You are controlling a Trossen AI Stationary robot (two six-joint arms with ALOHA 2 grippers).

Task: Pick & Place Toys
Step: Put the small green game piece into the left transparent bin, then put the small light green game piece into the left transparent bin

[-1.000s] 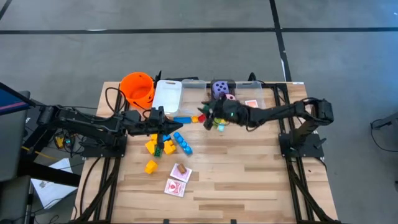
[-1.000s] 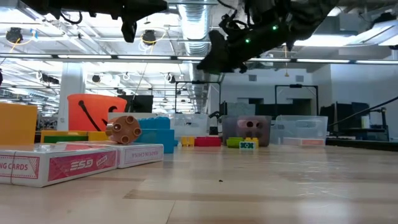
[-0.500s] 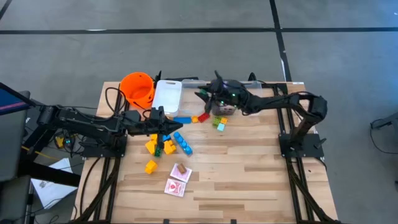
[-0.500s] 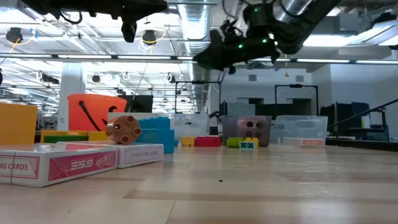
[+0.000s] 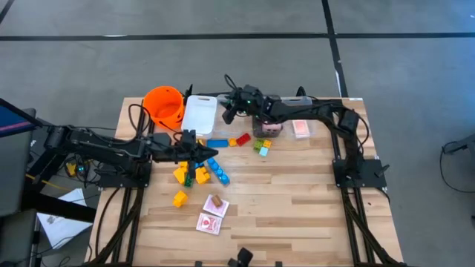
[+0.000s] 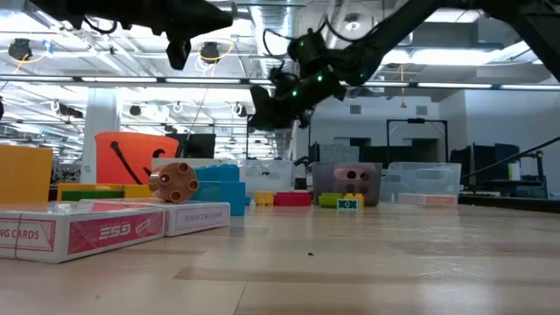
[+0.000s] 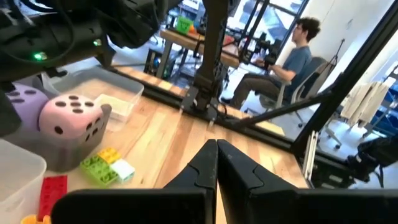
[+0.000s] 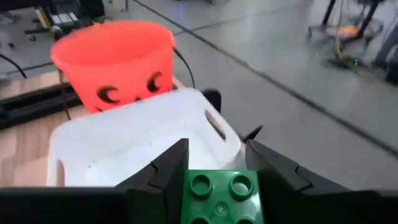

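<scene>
My right gripper (image 5: pixel 228 111) hangs over the far part of the table, above a clear bin just right of a white bin (image 5: pixel 199 115), shut on a green studded block (image 8: pixel 221 193). It also shows high up in the low view (image 6: pixel 262 105). My left gripper (image 5: pixel 204 152) is shut and empty, level above a cluster of yellow and blue blocks (image 5: pixel 200 172). A pink die (image 7: pixel 68 121) and a purple die (image 7: pixel 22 102) sit in another clear bin. Red, green and yellow blocks (image 5: pixel 251 142) lie on the table beside it. Playing-card packs (image 5: pixel 210 221) lie near the front. My right gripper pinches the green block by two opposite sides (image 8: pixel 186 186) between its two fingers (image 8: pixel 166 169). The block's studded top faces up. It is lifted clear, above the bins' rims.
An orange bucket (image 5: pixel 165 106) stands at the far left beside the white bin. Another clear bin at the far right holds a card pack (image 5: pixel 300 127). A lone yellow block (image 5: pixel 180 199) lies near the front left. A person (image 7: pixel 292 59) sits in the room beyond.
My right gripper has gone toward the table's far edge and then toward its left edge, from above the loose blocks by the dice bin to above the clear bin beside the white bin, the arm stretching out. My left arm has kept still.
</scene>
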